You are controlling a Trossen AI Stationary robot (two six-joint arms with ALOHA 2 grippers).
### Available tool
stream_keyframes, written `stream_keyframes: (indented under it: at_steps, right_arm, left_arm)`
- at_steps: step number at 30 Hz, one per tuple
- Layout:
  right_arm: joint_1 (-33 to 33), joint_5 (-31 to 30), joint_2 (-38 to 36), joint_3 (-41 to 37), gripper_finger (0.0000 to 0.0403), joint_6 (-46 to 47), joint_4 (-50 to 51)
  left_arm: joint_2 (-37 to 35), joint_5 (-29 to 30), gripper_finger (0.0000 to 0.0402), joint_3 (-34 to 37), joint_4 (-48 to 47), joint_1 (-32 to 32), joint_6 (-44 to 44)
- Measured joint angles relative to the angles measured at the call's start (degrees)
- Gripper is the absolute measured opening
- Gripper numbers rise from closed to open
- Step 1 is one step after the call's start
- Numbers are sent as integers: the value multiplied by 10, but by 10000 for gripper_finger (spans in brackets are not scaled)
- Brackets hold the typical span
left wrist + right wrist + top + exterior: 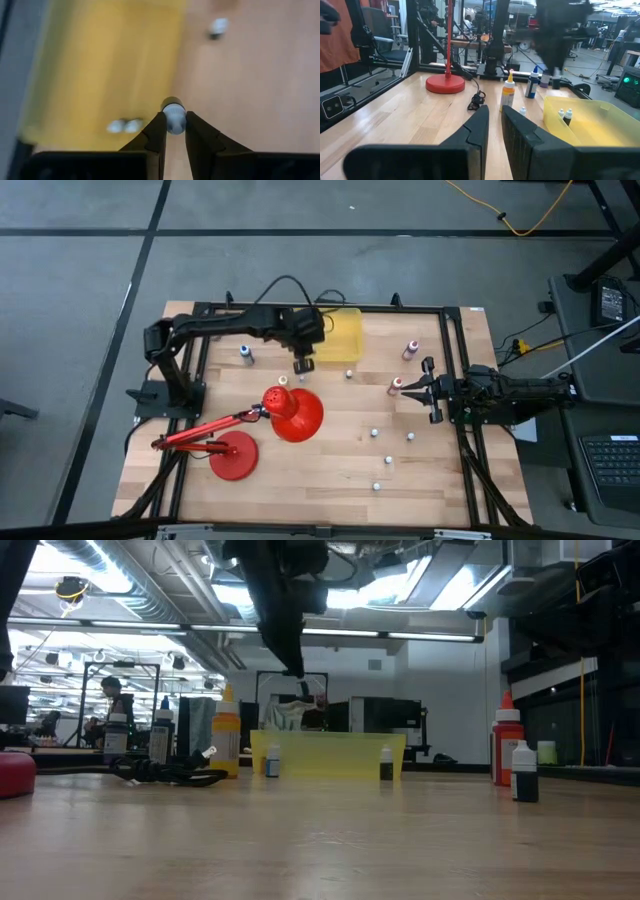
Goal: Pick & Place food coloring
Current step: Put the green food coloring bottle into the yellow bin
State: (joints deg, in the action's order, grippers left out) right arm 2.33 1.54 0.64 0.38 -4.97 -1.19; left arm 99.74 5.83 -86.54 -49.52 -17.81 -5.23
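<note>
left gripper point(304, 364) hangs over the table just off the yellow bin point(345, 345), at the bin's 8 o'clock corner in the high view. fingers point(156, 137) nearly closed, pinching a small bottle with a pale cap point(174, 116) between the tips; bottle is lifted, bin blurred beneath it on one side, bare wood on the other.

right gripper point(432, 392) parked at the table's 3 o'clock edge, pointing inward, fingers point(479, 131) slightly apart, holding nothing.

food coloring scattered:
- two tiny bottles inside the bin point(564, 116).
- blue bottle point(245, 354) at 9 o'clock of the bin, near the left arm.
- yellow bottle point(282, 381) at 12 o'clock of the red lamp head point(293, 413).
- red bottles point(410, 350) and point(395, 386) near the right gripper, at its 11 and 9 o'clock.
- small white-capped ones point(374, 433), point(410, 437), point(389, 461), point(377, 486) on open wood toward 5 o'clock of the table; one more point(348, 374) just at 6 o'clock of the bin.

red desk lamp base point(232, 455) sits at 7 o'clock of the table point(330, 480). low view: dark bottle point(524, 772) in front of a taller red one point(506, 745).
</note>
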Motion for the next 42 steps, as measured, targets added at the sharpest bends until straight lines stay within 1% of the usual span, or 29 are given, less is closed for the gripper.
stream_keyframes:
  at_steps: [4,7,9,12,15,20,27,31,35,42]
  right_arm:
    - [0,0,0,0,56,0,0]
    - [0,0,0,0,56,0,0]
    - [0,0,0,0,56,0,0]
    - [0,0,0,0,56,0,0]
    - [0,0,0,0,56,0,0]
    - [0,0,0,0,56,0,0]
    - [0,-3,0,0,56,0,0]
    - [0,-4,0,0,56,0,0]
    - [0,-4,0,0,56,0,0]
    - [0,-4,0,0,56,0,0]
  left_arm:
    - [0,16,47,0,0,-32,0]
    - [4,40,47,0,12,-44,0]
    - [8,44,47,0,15,-50,-6]
    - [28,48,47,-1,32,-53,-23]
    - [58,67,47,-1,43,-46,-36]
    - [105,75,47,-21,38,-37,-50]
    - [170,83,47,-66,-22,-30,-74]
    - [192,95,47,-80,-48,-26,-75]
    - [196,95,47,-83,-72,-26,-74]
    - [196,89,47,-83,-84,-23,-61]
